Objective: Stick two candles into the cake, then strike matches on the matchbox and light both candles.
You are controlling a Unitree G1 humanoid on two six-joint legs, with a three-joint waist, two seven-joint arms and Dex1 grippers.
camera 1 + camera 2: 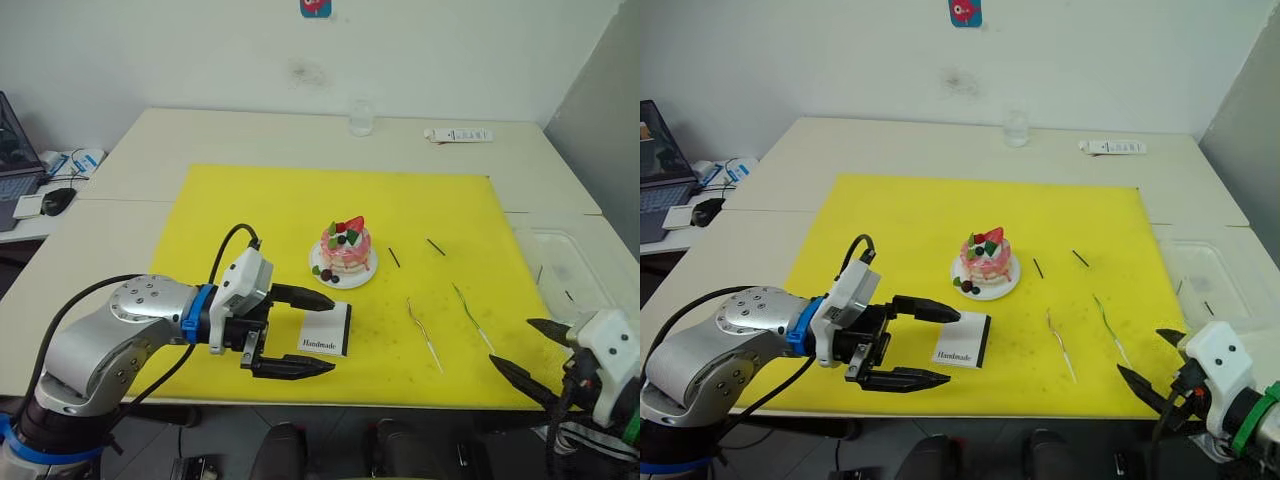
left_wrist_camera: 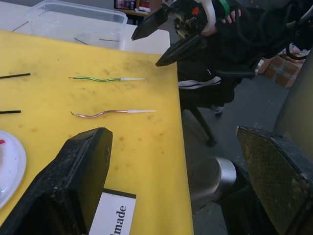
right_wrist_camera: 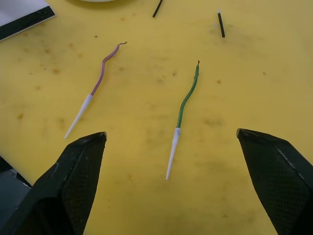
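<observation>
Flanking matchbox [image 1: 326,329]: open left claw [image 1: 302,333]

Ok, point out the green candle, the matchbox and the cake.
green candle [image 3: 187,95]: right wrist view, on the green wavy shaft.
matchbox [image 1: 325,329]: left eye view, on the white top face.
cake [image 1: 346,250]: left eye view, on the pink side layers.

White wall [image 1: 200,50] behind pale bench [image 1: 250,135], faint smudge on it. Yellow mat [image 1: 280,215] covers bench middle. Laptop [image 1: 15,150] and mouse [image 1: 58,200] on side desk. Grey panel [image 1: 600,120] at far right.
</observation>
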